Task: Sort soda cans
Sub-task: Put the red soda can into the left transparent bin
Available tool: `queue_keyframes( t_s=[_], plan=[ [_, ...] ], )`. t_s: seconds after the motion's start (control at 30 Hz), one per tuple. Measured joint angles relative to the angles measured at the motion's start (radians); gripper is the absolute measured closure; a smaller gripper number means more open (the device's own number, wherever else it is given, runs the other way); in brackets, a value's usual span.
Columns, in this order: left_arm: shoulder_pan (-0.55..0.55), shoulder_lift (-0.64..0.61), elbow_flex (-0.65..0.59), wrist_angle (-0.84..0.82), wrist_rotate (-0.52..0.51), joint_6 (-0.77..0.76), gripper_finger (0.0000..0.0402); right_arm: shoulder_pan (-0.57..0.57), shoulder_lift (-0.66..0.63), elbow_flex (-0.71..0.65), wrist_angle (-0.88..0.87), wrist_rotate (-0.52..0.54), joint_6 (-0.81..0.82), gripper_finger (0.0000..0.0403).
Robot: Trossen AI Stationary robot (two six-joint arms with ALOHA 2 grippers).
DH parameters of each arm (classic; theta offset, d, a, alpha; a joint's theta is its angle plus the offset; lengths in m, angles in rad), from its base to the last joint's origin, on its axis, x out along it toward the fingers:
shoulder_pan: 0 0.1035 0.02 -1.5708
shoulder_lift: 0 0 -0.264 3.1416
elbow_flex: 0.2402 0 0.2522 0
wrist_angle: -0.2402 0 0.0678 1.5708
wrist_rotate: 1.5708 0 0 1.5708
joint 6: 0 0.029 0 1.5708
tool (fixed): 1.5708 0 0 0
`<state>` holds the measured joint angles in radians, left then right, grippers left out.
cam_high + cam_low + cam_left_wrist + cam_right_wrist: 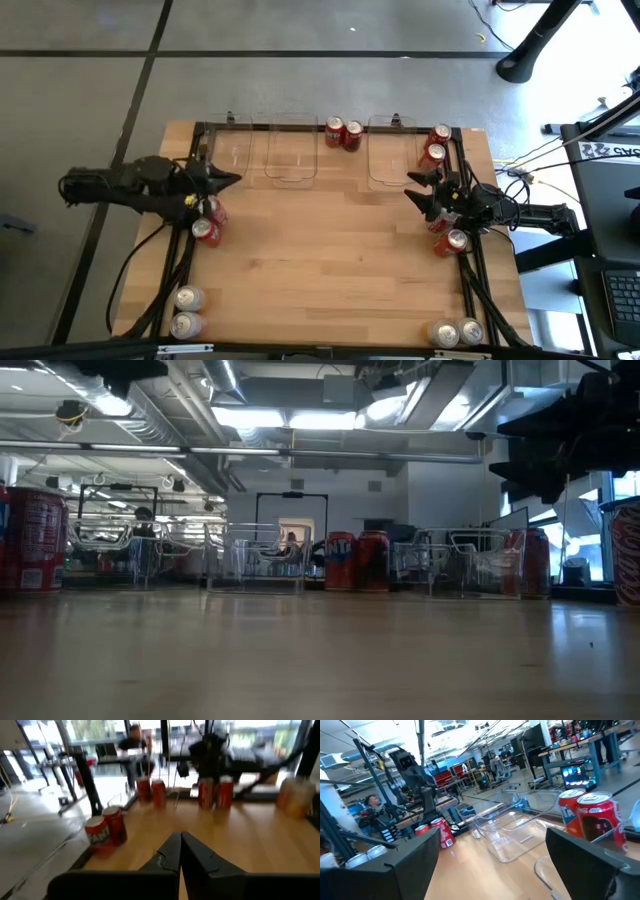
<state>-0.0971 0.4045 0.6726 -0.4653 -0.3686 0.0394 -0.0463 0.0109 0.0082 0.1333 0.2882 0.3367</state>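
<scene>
Soda cans stand upright on their bases in pairs around the wooden table (330,260): two red ones (343,132) at the far middle, two (436,145) at the far right, two (208,221) under my left arm, two (448,232) under my right arm, and silver-topped pairs at the near left (187,311) and near right (456,333). My left gripper (236,180) is shut and hangs empty above the table's left side, pointing right. My right gripper (408,187) stands open and empty at the right side, pointing left.
Three clear plastic bins (292,152) stand in a row along the far edge, between the can pairs. The middle of the table is bare wood. Black frame rails (470,280) run along the left and right edges. People and desks show in the room beyond.
</scene>
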Motion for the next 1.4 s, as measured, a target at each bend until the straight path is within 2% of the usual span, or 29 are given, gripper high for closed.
queue_keyframes(
  t_s=[0.17,0.37,0.5,0.83,0.93,1.1,1.2,1.3,1.4],
  plan=[
    [0.000,0.124,0.246,-0.258,-0.022,-0.069,0.0400,0.000,0.000,0.000,-0.002,0.000,-0.005,0.0042],
    [0.000,0.225,0.423,-0.518,-0.023,-0.216,0.0400,0.000,0.000,0.000,-0.006,0.000,-0.005,0.0042],
    [0.000,0.277,0.464,-0.700,-0.021,-0.306,0.0400,0.000,0.000,0.000,-0.016,0.000,-0.006,0.0042],
    [0.000,0.399,0.464,-1.089,-0.021,-0.629,0.0400,0.000,0.000,0.000,-0.051,0.000,-0.006,0.0042],
    [0.000,0.426,0.464,-1.103,-0.016,-0.721,0.0400,0.000,0.000,0.000,-0.056,0.000,-0.006,0.0042],
    [0.000,0.444,0.464,-1.090,-0.010,-0.768,0.0400,0.000,0.000,0.000,-0.056,0.000,-0.006,0.0042],
    [0.000,0.443,0.464,-1.098,-0.007,-0.847,0.0396,0.000,0.000,0.000,-0.061,-0.001,-0.006,0.0042],
    [0.000,0.440,0.464,-1.099,0.016,-0.885,0.0373,0.000,0.000,0.000,-0.064,-0.001,-0.006,0.0042],
    [0.000,0.440,0.464,-1.098,0.028,-0.901,0.0333,0.000,0.000,0.000,-0.066,-0.002,-0.006,0.0042]
  ],
)
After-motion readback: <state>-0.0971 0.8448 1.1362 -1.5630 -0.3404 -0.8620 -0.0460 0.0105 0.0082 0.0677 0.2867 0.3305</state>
